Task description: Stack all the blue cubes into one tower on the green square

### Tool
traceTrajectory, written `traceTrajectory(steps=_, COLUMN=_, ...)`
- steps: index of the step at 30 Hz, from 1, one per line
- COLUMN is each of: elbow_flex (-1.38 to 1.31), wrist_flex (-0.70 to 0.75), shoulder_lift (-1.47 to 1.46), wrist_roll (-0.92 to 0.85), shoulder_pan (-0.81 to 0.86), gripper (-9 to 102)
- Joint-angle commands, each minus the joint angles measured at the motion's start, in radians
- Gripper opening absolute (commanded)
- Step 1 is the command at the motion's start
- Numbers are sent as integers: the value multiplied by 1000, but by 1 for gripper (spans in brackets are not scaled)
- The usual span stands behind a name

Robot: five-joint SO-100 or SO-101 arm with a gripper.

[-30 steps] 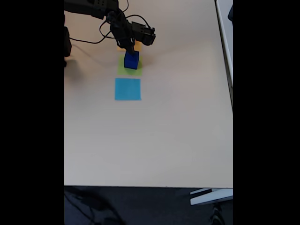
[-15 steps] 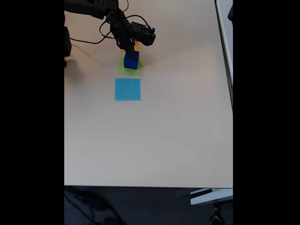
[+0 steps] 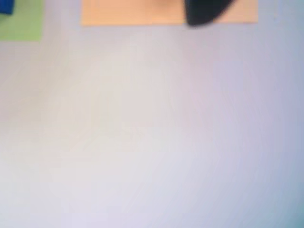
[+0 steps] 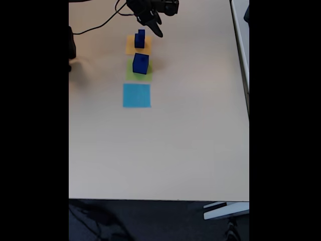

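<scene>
Across the wrist view everything is blurred: pale table (image 3: pixel 152 133), orange square (image 3: pixel 133 12) cut off at the top edge, a green square (image 3: pixel 21 23) corner and a blue sliver at top left, one dark fingertip over the orange paper. Fixed view: arm cropped by the top edge, gripper (image 4: pixel 155 27) raised, pointing down-right, holding nothing; finger spread cannot be made out. Large cube (image 4: pixel 140 64) sits on the green square (image 4: pixel 131 75). Two small cubes (image 4: pixel 139 39) stand stacked on the orange square (image 4: pixel 129 46). Light-blue square (image 4: pixel 136 95) lies bare, nearest the camera.
</scene>
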Motion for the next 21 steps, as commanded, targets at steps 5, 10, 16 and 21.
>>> traceTrajectory(steps=5, elbow_flex=-38, wrist_flex=0, shoulder_lift=-20, wrist_roll=100, shoulder_pan=-64, gripper=24)
traceTrajectory(steps=10, elbow_flex=-25, wrist_flex=72, shoulder_lift=-37, wrist_roll=109, shoulder_pan=-97, gripper=24)
traceTrajectory(steps=16, elbow_flex=-15, wrist_flex=118, shoulder_lift=-58, wrist_roll=101, shoulder_pan=-133, gripper=30)
traceTrajectory(steps=21, elbow_flex=6, wrist_flex=101, shoulder_lift=-83, wrist_roll=124, shoulder_pan=-161, gripper=30)
